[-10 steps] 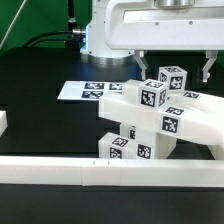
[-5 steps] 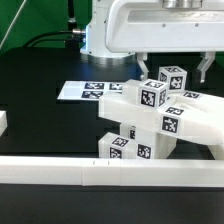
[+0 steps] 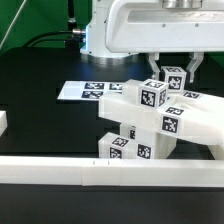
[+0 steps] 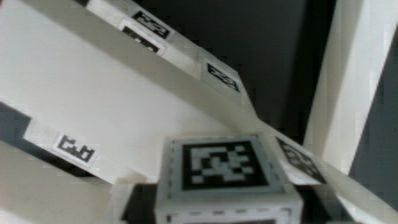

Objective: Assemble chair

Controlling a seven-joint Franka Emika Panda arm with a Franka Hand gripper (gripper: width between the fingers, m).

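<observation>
The partly built chair (image 3: 150,120) is a cluster of chunky white tagged parts near the front rail, on the exterior view's right. A square tagged post (image 3: 172,82) sticks up from its top. My gripper (image 3: 174,68) hangs straight down over it, with a finger pressed on each side of the post's upper end, so it is shut on the post. In the wrist view the post's tagged end face (image 4: 226,162) fills the space between the dark fingers (image 4: 146,204). Behind it lies a long white chair slab (image 4: 107,90) with tags along its edge.
The marker board (image 3: 85,90) lies flat on the black table behind the chair. A long white border rail (image 3: 90,172) runs along the front. A short white rail end (image 3: 3,122) sits at the exterior view's left edge. The robot's white base (image 3: 105,30) stands at the back.
The fingers stood wide apart on either side of the post and have now closed in onto it. The post turned a little, and the other chair parts stayed where they were.
</observation>
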